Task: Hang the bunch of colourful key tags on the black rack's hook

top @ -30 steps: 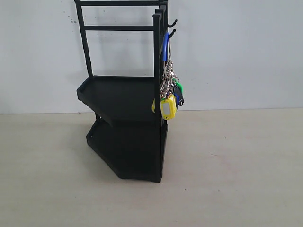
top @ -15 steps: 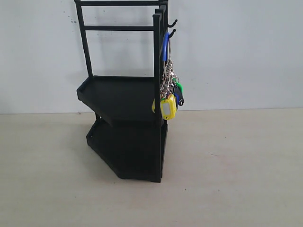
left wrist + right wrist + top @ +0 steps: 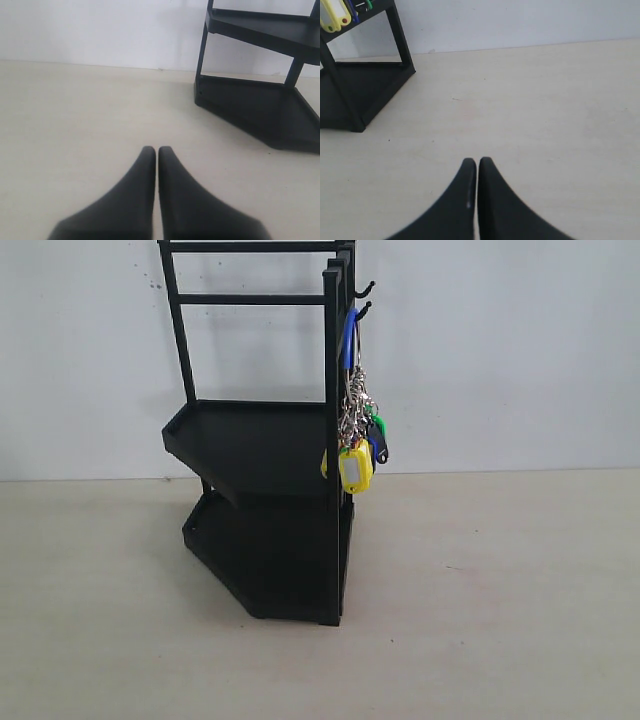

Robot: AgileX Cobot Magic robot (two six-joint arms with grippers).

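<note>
The colourful key tag bunch (image 3: 356,440) hangs by its blue-sleeved ring from the hook (image 3: 363,310), the lower of two prongs on the black rack (image 3: 262,440). Its yellow tags dangle beside the rack's front post. Neither gripper shows in the exterior view. In the left wrist view my left gripper (image 3: 157,150) is shut with nothing in it, over bare table, with the rack (image 3: 260,100) some way off. My right gripper (image 3: 478,161) is also shut and holds nothing; the rack's base (image 3: 360,90) and the yellow tags (image 3: 334,15) show at the frame's corner.
The rack stands on a pale beige table (image 3: 500,620) against a white wall (image 3: 500,360). The upper prong (image 3: 366,287) sits just above the hook and carries nothing.
</note>
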